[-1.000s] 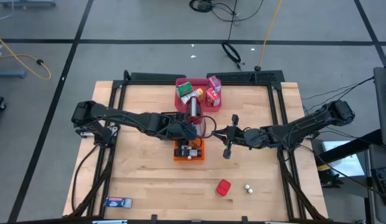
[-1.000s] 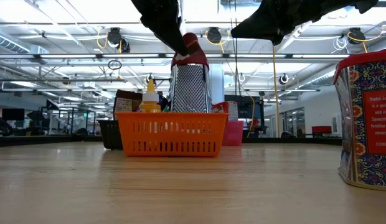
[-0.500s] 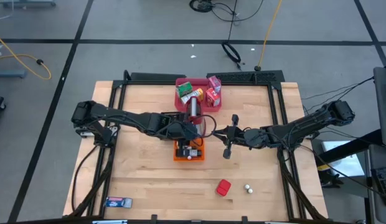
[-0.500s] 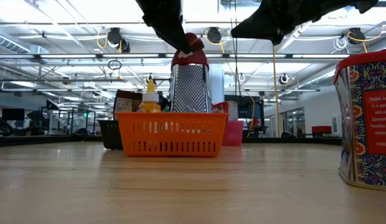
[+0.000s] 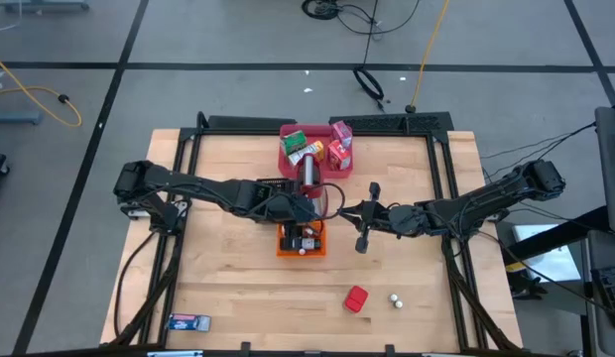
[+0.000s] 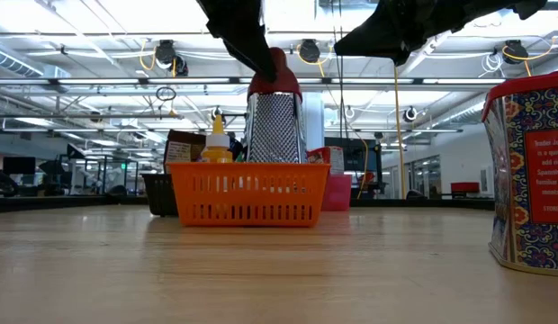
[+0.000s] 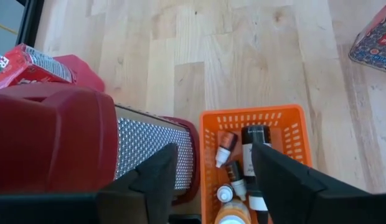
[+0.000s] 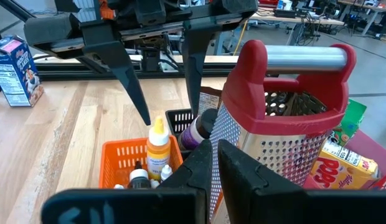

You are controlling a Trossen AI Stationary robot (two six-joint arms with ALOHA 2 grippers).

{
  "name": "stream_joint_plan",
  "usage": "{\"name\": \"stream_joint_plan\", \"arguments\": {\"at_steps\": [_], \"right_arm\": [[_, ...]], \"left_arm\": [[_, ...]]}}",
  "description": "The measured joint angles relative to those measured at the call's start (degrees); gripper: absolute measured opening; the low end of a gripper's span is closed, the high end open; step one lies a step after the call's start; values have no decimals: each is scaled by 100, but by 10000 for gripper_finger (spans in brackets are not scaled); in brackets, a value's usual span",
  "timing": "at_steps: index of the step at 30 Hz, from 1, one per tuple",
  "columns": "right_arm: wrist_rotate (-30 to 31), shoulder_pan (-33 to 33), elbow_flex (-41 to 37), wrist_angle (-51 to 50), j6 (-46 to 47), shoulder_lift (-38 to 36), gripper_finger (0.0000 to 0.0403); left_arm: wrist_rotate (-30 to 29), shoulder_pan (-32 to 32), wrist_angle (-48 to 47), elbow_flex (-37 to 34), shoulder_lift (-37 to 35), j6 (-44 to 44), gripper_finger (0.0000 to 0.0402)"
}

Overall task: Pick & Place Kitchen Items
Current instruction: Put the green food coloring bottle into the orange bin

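The orange basket (image 5: 301, 241) sits mid-table with small bottles in it, among them a yellow-capped one (image 8: 157, 144) and a dark one (image 7: 255, 142). My left gripper (image 7: 213, 152) hangs open just above the basket (image 8: 171, 115), with nothing between its fingers. The red-and-silver grater (image 8: 286, 118) stands upright right behind the basket, beside the left fingers. My right gripper (image 8: 215, 149) is shut and hovers level to the right of the basket (image 5: 349, 210), touching nothing. A red box (image 5: 357, 298) and two tiny white shakers (image 5: 395, 298) rest on the table near the front.
The pink tray (image 5: 291, 151) with green and red cartons stands at the far middle, with a black basket (image 8: 180, 118) next to the grater. A blue packet (image 5: 188, 321) lies at the front left corner. Bare wood stretches left and right of the baskets.
My left gripper has opened above the orange basket while the arm kept its place. The right arm has kept still, and a small bottle let go by the left gripper now lies in the orange basket.
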Motion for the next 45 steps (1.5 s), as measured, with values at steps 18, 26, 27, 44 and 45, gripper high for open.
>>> {"name": "stream_joint_plan", "arguments": {"at_steps": [18,26,27,44,45], "right_arm": [[-2871,884,0,-814,277,-2,18],[-2764,1636,0,-1042,1434,-2,18],[-2673,1740,0,-1086,1565,-2,18],[-1172,3680,0,-1633,4415,-2,3],[-1174,3785,0,-1634,4628,-2,2]], "left_arm": [[0,0,38,0,0,-143,212],[0,0,36,0,0,-146,212],[0,0,37,0,0,-146,212],[0,0,33,-2,0,-146,212],[0,0,33,-2,0,-146,212]]}}
